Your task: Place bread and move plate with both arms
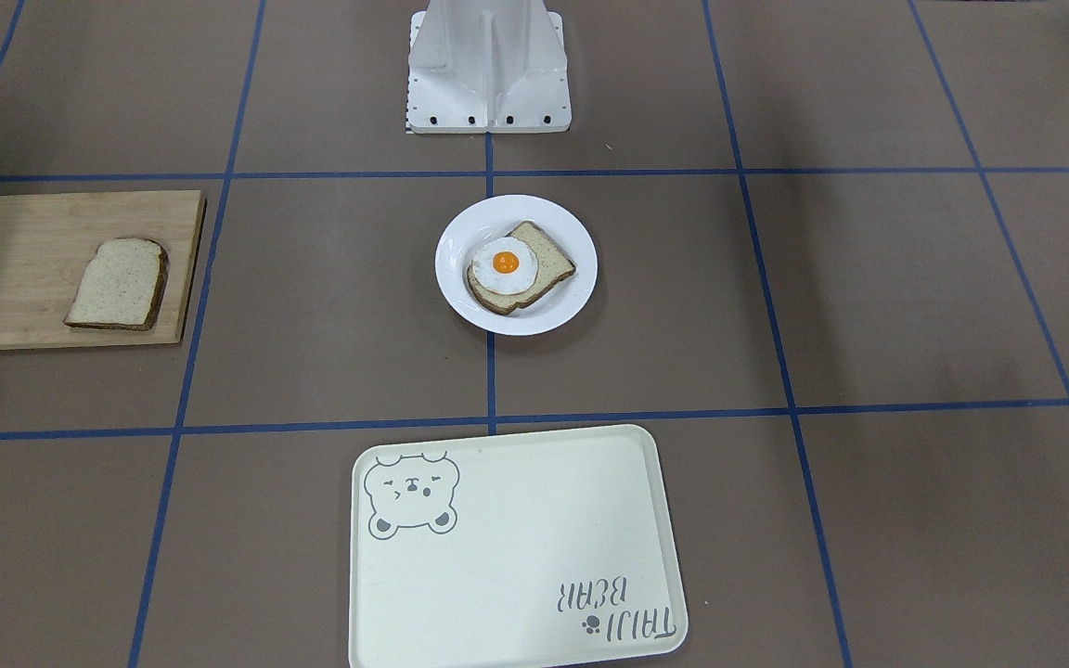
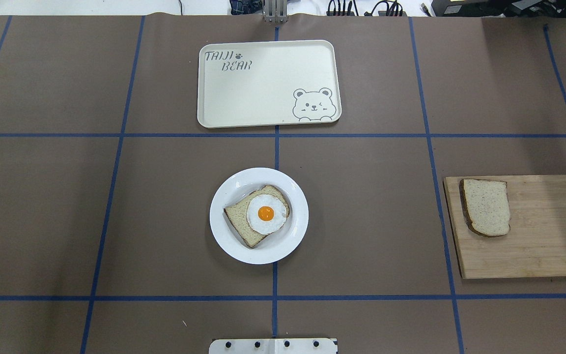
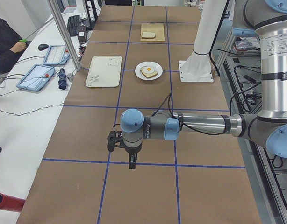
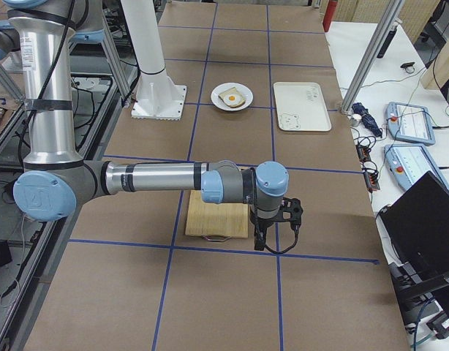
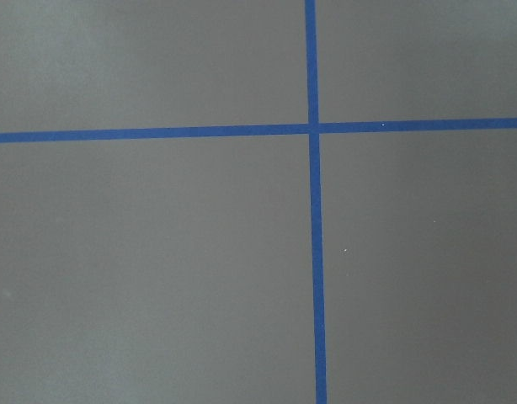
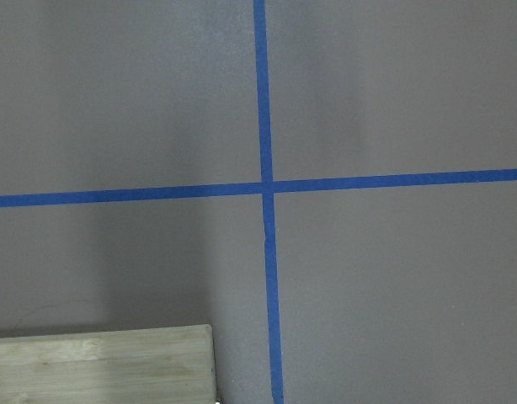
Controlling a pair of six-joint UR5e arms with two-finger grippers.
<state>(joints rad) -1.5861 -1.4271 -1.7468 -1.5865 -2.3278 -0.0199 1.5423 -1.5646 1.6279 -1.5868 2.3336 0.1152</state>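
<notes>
The plain bread slice [image 1: 117,283] lies on a wooden cutting board [image 1: 15,260]; in the overhead view the slice [image 2: 487,206] is at the right. The white plate [image 1: 454,278] sits at the table's middle [image 2: 224,231] and holds a second slice topped with a fried egg [image 2: 258,215]. My left gripper [image 3: 131,163] shows only in the exterior left view, hovering over bare table far from the plate. My right gripper [image 4: 262,241] shows only in the exterior right view, over bare table beside the board. I cannot tell whether either is open or shut.
A cream bear-print tray [image 2: 268,83] lies beyond the plate, away from the robot base [image 1: 488,65]. A corner of the board [image 6: 98,366] shows in the right wrist view. Blue tape lines cross the brown table. Operators' tablets and cables lie along the far side.
</notes>
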